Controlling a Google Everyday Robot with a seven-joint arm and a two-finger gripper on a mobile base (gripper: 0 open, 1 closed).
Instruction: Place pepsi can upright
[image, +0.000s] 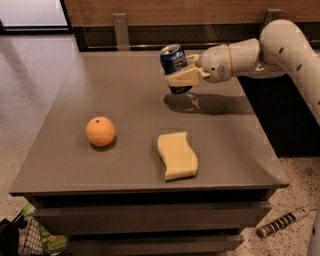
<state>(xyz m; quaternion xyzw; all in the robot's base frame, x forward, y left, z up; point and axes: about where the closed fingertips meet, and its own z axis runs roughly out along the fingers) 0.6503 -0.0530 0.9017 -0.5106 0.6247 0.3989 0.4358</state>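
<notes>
At the table's (75, 165) near edge, a yellow sponge (177, 155) is lying at about five o'clock from the middle of the tabletop, with an orange (100, 131) sitting well apart from it at about eight o'clock. Farther back, at roughly one o'clock, the robot's gripper (181, 75) is reaching in from the right and clamping its fingers around the lower half of the pepsi can (175, 62). The can is hanging clear of the surface, silver top uppermost and leaning slightly toward eleven o'clock, and is casting a shadow (182, 101) on the tabletop just beneath it. The white arm (280, 45) is stretching away toward three o'clock. By the look of it, the job is partly done: the can is in hand and close to upright, but lowering it, settling its base flat and letting go are all waiting.
</notes>
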